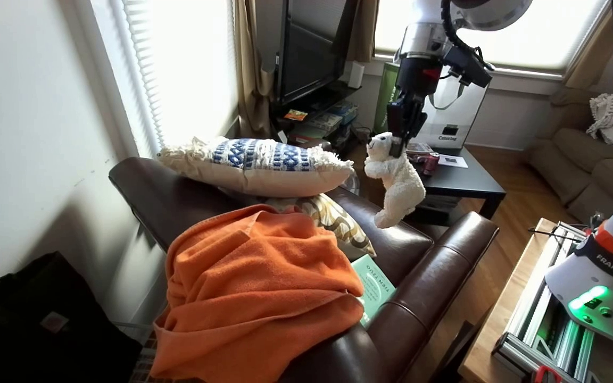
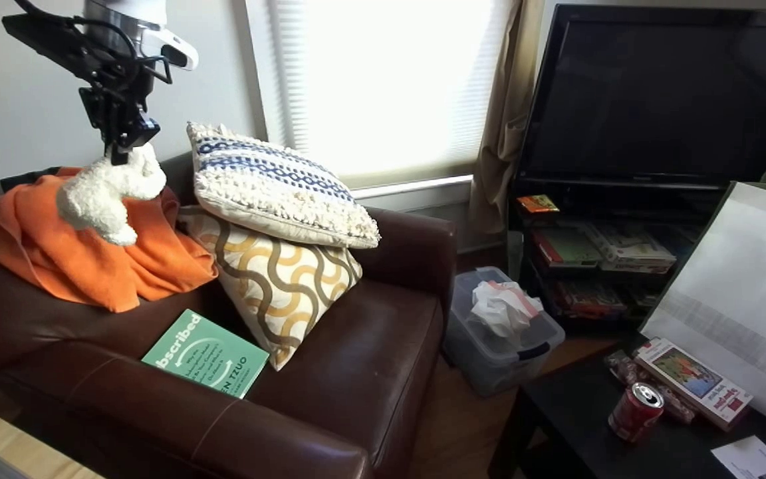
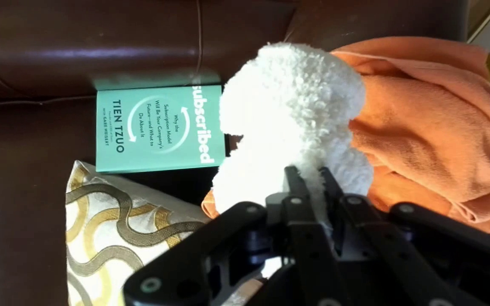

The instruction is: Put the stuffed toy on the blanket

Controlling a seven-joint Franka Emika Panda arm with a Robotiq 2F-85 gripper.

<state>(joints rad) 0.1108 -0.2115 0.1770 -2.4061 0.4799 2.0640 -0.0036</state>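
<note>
Toy polar bear hangs midair, pinched in your Robotiq gripper; in an exterior view, you see the orange blanket nearer and left of it, on the leather couch.

And there's your toy in white, your gripper in black, your blanket a bright orange! Look across: dark brown on the sofa, mint green on the book with white and black lettering, gold and brown curves over white on the wavy pillow, blue patterned bands across cream on the striped pillow, red on the can.
</note>
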